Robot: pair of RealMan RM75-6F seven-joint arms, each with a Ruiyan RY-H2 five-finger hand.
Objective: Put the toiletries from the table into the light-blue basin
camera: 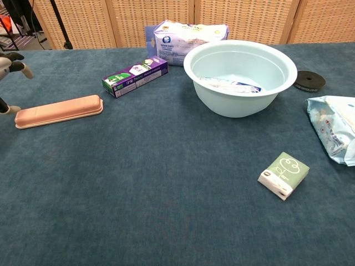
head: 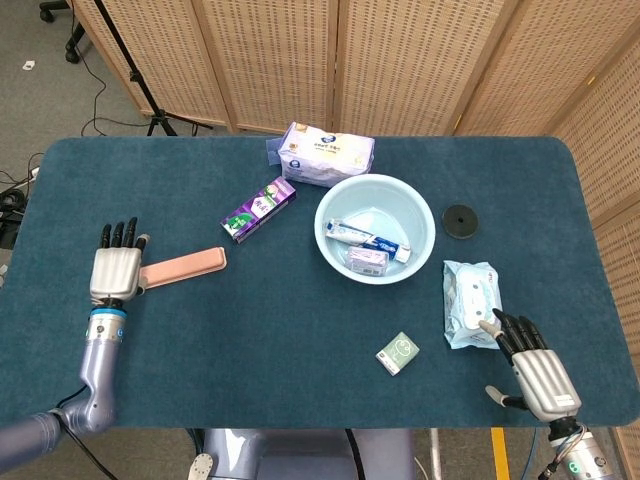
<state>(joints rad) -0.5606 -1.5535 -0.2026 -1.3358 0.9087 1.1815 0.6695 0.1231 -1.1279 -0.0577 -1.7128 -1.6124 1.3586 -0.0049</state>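
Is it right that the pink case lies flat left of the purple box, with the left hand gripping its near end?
Not quite. The left hand is open at the end of the pink case, not gripping it, as the head view shows. The case does lie flat left of the purple box.
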